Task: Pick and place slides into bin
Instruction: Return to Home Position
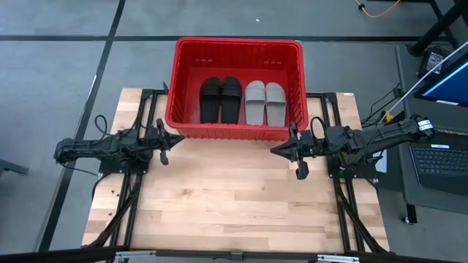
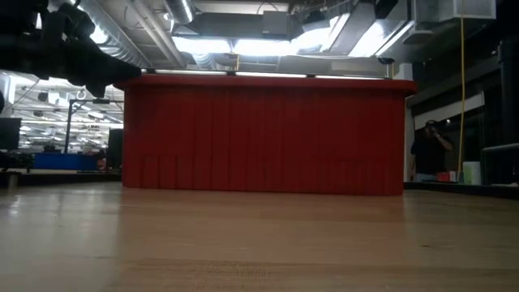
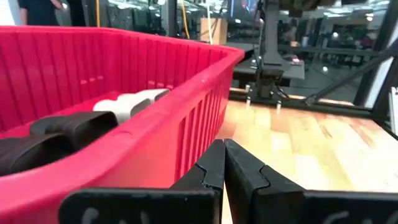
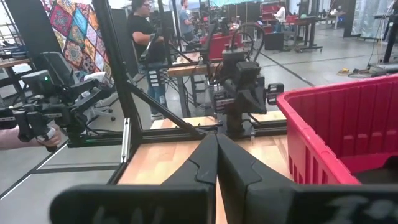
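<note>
The red bin (image 1: 235, 89) stands at the table's far edge. Inside it lie two black slides (image 1: 220, 98) side by side on the left and two light grey slides (image 1: 264, 101) on the right, soles on the bin's floor. They also show in the left wrist view: black (image 3: 56, 134), grey (image 3: 134, 102). My left gripper (image 1: 180, 139) is shut and empty, just off the bin's near left corner. My right gripper (image 1: 275, 150) is shut and empty, near the bin's near right corner.
The bare wooden tabletop (image 1: 234, 197) lies between and in front of both arms. A laptop (image 1: 439, 157) sits on a stand to the right of the table. People stand in the room beyond, several (image 4: 146, 43) in the right wrist view.
</note>
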